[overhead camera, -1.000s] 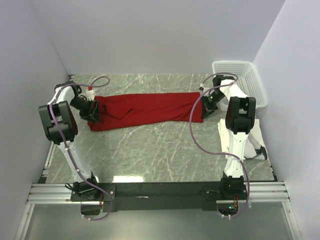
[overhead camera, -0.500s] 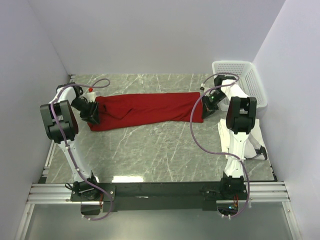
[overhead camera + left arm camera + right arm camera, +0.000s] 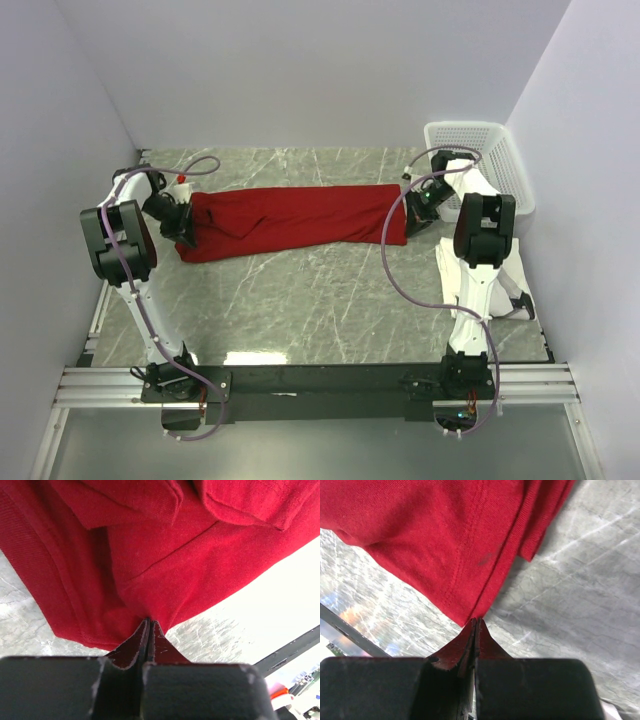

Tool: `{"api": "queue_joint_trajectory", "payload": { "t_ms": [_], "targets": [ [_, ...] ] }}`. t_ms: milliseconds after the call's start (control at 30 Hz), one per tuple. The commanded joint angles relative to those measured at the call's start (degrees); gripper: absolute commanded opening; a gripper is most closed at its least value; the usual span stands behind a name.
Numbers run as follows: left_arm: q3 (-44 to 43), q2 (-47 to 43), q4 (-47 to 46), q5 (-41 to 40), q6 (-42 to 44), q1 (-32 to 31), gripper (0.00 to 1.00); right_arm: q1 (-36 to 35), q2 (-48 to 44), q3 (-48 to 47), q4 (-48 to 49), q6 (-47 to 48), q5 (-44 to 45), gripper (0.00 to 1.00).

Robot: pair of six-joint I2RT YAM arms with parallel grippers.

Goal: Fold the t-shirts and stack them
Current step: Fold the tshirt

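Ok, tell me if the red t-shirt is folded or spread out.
Partly folded: the red t-shirt lies as a long narrow band, with layers doubled over at its left end.

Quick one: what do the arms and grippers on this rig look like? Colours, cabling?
Both the left arm and right arm have white links with chunky black joint housings. A lilac cable loops loosely along each. The left gripper and right gripper are black blocks with pale scuffed edges, fingers tapering to thin dark tips.
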State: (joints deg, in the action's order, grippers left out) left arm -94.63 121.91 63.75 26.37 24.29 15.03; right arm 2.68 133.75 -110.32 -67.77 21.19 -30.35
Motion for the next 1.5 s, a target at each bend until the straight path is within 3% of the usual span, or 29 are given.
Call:
{"api": "queue_joint_trajectory", "payload": {
  "t_ms": [0,467,733,900,1000,1100,1467],
  "targets": [
    [-2.2,-0.4,1.2,1.1,0.3,0.0,0.0,0.7,-1.8,-0.9,-1.3,1.6,-0.9,0.0],
    [-5.1,-3.2,5.3,1.2,3.2,1.7,0.0,1.0,-3.7,-1.1,-2.8,3.1,0.4,0.0],
    [-4.2,-2.6,5.1,2.7,3.1,1.5,0.0,1.1,-1.4,2.5,1.2,-4.0,-2.5,0.57],
    [-3.8,-2.7,4.8,2.4,3.0,1.5,0.0,1.1,-0.1,1.5,1.6,-4.5,-3.4,0.56],
    [-4.2,-2.3,4.9,2.3,3.0,1.5,0.0,0.9,0.6,0.8,1.0,-4.0,-5.2,0.45],
    [-4.3,-2.0,5.0,2.4,3.2,1.5,0.0,0.7,0.7,0.7,0.3,-3.5,-6.6,0.41],
    [-4.6,-1.6,5.0,2.5,3.4,1.4,0.0,0.5,0.2,-0.2,0.4,-3.9,-6.5,0.39]
  ]
}}
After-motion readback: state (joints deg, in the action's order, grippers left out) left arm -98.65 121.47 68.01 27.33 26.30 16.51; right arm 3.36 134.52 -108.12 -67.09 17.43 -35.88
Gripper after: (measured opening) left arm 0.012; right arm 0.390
